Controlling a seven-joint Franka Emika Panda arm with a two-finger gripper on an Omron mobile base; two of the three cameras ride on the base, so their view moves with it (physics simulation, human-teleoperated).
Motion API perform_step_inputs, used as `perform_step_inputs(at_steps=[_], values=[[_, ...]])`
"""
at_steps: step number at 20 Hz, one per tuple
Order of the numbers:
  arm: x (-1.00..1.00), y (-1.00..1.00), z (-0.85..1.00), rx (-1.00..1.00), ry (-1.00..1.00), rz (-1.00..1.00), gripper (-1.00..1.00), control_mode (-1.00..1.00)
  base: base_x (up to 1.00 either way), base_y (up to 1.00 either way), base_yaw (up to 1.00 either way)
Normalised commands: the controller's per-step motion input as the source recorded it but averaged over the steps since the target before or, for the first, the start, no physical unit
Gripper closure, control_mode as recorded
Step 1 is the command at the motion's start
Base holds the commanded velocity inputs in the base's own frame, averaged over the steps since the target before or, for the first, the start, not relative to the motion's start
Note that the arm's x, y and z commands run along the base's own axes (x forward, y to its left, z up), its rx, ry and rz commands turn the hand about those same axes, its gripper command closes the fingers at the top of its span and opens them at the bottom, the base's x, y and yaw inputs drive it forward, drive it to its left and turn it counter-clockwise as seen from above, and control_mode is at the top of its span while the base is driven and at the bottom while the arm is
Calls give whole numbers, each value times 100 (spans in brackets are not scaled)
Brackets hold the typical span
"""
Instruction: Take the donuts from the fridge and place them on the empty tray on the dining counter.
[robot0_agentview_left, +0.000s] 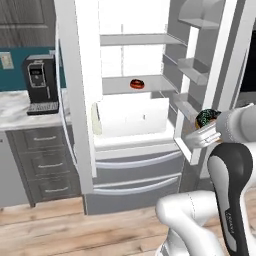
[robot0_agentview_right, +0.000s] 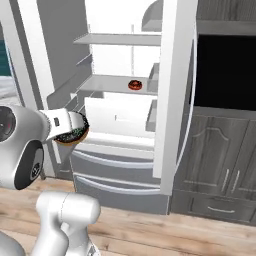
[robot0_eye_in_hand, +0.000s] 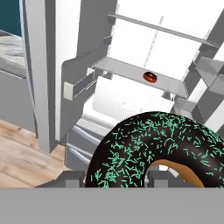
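The fridge (robot0_agentview_left: 135, 167) stands with both upper doors swung open, showing its white inside. My gripper (robot0_agentview_left: 206, 127) hangs in front of it, outside the shelves, shut on the tan donut with dark sprinkled icing (robot0_agentview_left: 207, 118). That held donut (robot0_eye_in_hand: 144, 148) looms large in the hand view, and it also shows at the hand (robot0_agentview_right: 72, 131) in the right base view. The dark donut with red-orange icing (robot0_agentview_left: 137, 84) lies alone on the middle fridge shelf (robot0_eye_in_hand: 127, 72), well beyond the gripper. The tray and the dining counter are out of view.
A black coffee machine (robot0_agentview_left: 40, 85) sits on a marble worktop (robot0_agentview_left: 12, 107) over grey drawers (robot0_agentview_left: 47, 165), left of the fridge. The right fridge door (robot0_agentview_right: 172, 90) with its bins juts out beside the hand. Grey cabinets (robot0_agentview_right: 220, 165) and a dark recess (robot0_agentview_right: 225, 70) stand on the right.
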Motion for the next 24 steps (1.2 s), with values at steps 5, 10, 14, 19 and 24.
perform_step_inputs(at_steps=[5, 10, 14, 19, 24], values=[[0, 0, 0, 0, 0, 0, 100, 100, -23, -23, 23], [0, 0, 0, 0, 0, 0, 100, 100, -9, -35, 52], [0, 0, 0, 0, 0, 0, 100, 100, -12, -40, 64], [0, 0, 0, 0, 0, 0, 100, 100, -21, -46, 71], [0, 0, 0, 0, 0, 0, 100, 100, -33, -30, 75]])
